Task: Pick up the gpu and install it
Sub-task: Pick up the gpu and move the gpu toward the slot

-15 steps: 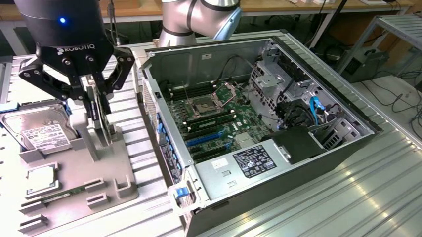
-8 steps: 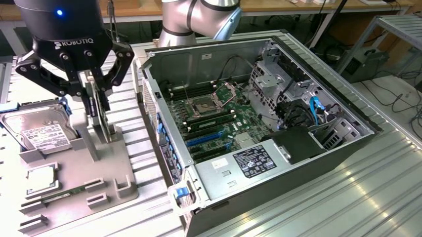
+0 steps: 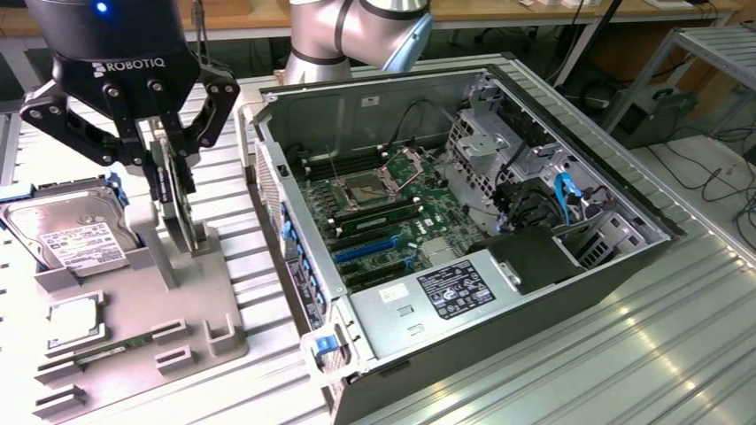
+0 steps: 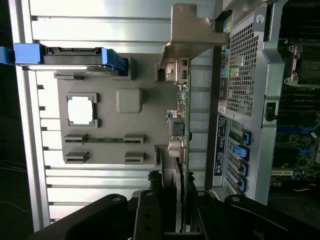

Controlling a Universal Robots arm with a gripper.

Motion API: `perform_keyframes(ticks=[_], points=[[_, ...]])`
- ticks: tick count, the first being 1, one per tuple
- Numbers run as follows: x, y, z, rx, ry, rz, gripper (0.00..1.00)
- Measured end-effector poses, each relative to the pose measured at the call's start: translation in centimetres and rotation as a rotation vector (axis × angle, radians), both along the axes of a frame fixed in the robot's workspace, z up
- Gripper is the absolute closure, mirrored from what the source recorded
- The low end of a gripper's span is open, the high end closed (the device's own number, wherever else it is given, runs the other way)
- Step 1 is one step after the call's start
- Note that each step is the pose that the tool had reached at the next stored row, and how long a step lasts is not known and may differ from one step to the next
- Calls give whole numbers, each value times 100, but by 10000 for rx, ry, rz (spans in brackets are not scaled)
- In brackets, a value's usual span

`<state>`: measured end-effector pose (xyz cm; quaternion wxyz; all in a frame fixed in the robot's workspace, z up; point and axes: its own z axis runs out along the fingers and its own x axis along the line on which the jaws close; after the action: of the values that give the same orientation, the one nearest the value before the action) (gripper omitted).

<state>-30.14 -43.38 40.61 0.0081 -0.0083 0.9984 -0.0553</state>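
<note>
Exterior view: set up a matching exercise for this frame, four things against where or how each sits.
Things:
1. gpu
2. hard drive
3. memory stick
4. computer case

Places or states:
A. stands on edge in a slot of the gray holder
B. side open, motherboard showing
C. stands on edge in the holder, between the jaws
D. white label up, at the exterior view's left

Pairs: 1-C, 2-D, 3-A, 4-B

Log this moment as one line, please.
phase: grasp | gripper: shut on gpu | gpu: upright in gray holder | computer case: open, gpu not installed
</note>
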Motion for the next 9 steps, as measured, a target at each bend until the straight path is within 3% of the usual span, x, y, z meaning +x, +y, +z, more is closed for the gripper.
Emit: perform_keyframes(ticks=[3,9], points=[[0,0,29,-32,18,-1,72],[0,0,170,-45,16,-1,72]])
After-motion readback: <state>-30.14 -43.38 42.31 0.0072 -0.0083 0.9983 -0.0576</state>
